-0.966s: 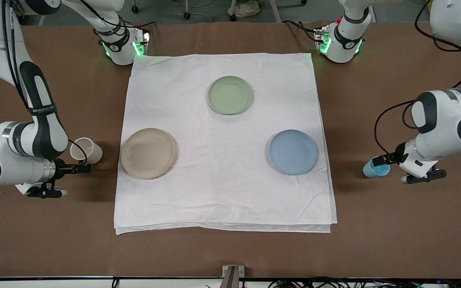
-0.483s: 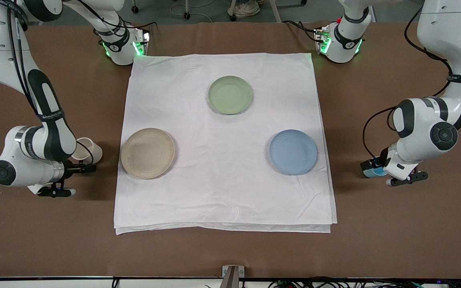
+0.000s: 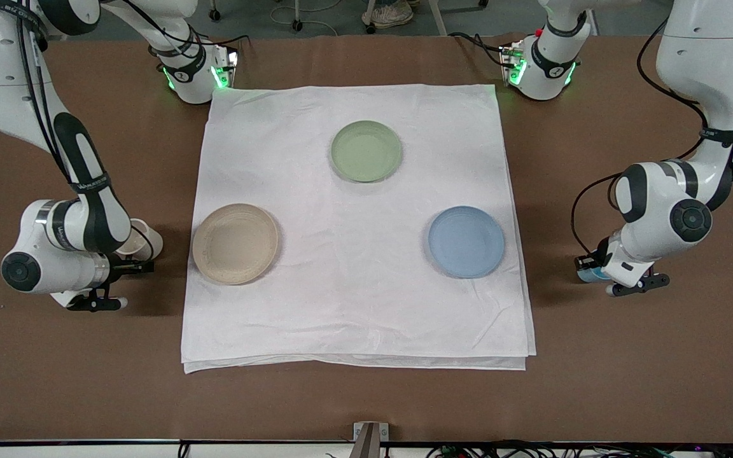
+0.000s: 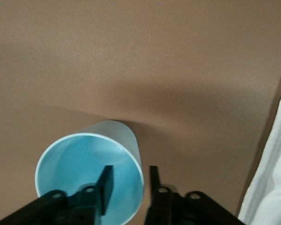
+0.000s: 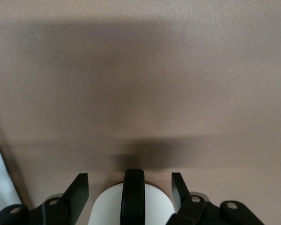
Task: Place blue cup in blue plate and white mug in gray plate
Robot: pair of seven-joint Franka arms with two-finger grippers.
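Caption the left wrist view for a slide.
Left pincer straddles the blue cup's rim on the brown table, one finger inside, one outside, not yet closed.

Blue cup point(image 4: 91, 176): handleless, standing upright at the left arm's end of the table. White mug point(image 3: 144, 238): handleless, sitting at the right arm's end. Blue plate point(image 3: 466, 242), gray plate point(image 3: 235, 243): both lying flat, empty.

No lettering could be read anywhere; the black band point(image 3: 90, 184) on the right arm point(image 3: 55, 146) carried pale print too small to make out.
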